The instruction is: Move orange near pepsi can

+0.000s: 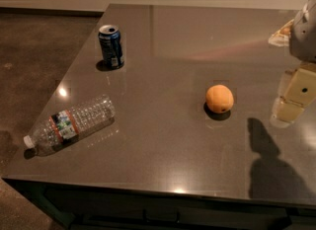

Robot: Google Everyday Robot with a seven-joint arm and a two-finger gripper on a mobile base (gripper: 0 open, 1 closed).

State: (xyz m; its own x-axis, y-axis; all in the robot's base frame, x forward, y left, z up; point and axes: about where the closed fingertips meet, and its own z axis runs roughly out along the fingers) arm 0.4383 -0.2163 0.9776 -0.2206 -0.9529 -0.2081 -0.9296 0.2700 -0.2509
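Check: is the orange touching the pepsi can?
No, the orange sits mid-table, well apart from the pepsi can far left; the gripper hangs at the right edge.

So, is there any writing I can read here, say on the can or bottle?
Nothing here reads clearly.
pepsi can: markings on its side, too blurred to read.
water bottle, lying on its side: label print too small to read.
orange: no text.
gripper, at the right edge above the table: no text visible.
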